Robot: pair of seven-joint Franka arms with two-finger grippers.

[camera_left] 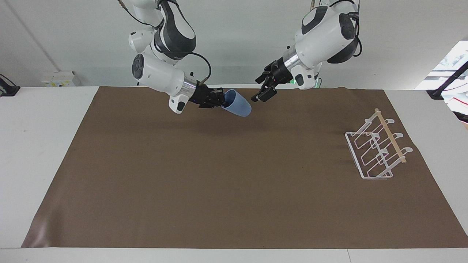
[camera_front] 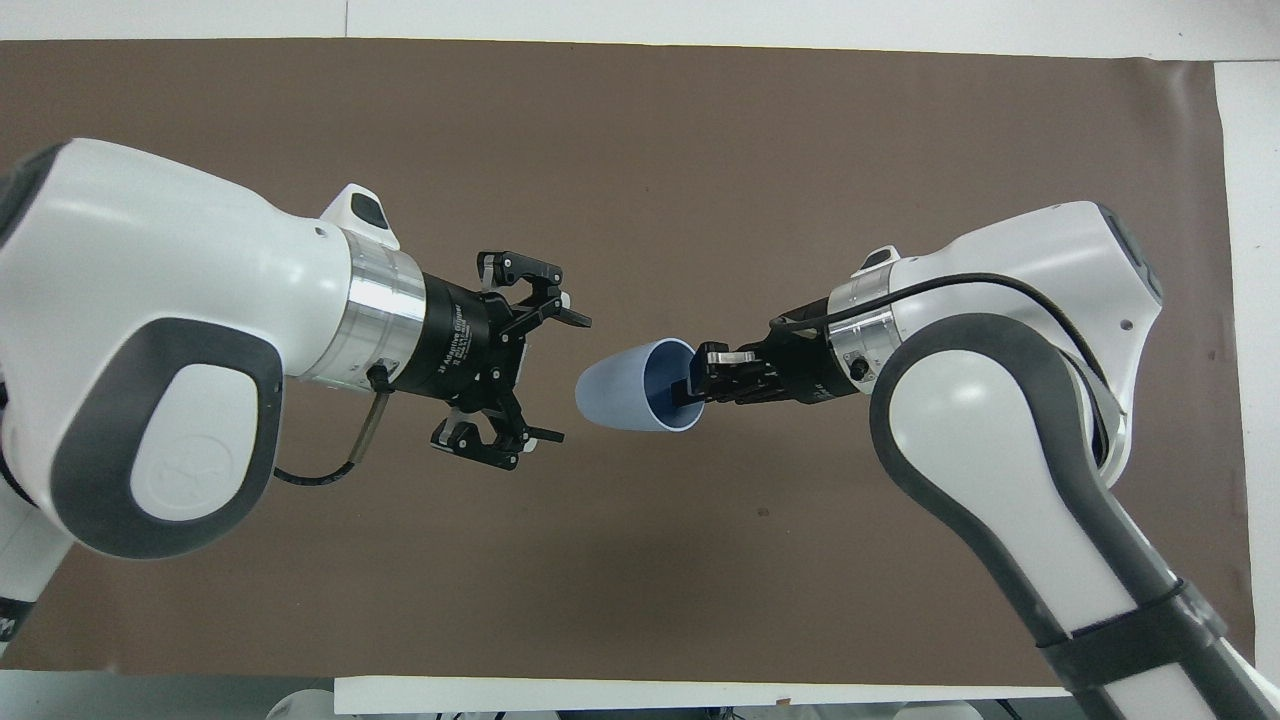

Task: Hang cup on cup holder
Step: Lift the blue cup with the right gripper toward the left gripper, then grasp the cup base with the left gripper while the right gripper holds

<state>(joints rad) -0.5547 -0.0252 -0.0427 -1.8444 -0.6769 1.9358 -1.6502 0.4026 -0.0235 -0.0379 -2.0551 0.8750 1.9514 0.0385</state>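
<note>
Above the brown mat (camera_left: pixel 234 175) on the table (camera_left: pixel 44 120), over the middle: right pincer (camera_left: pixel 218 99) raised and clamped on the rim of the cup (camera_left: pixel 238 103), one finger inside the mouth and one outside. Cup light blue, carried clear of the mat, lying nearly on its side, mouth toward the right arm, closed bottom pointing toward the left pincer (camera_left: pixel 264 89). In the overhead view, same cup (camera_front: pixel 630 386) seen between the two pincers, right pincer (camera_front: pixel 700 377) gripping at the rim. Left pincer (camera_front: pixel 545 378) spread wide, holding nothing, fingers facing the cup's bottom, just beside it and apart from it; small gap visible in both views. Cup holder (camera_left: pixel 376 149) standing on the mat toward the left arm's end of the table, white wire prongs with a wooden rod along the top, well apart from both pincers and from the cup; hidden under the left arm in the overhead view.
</note>
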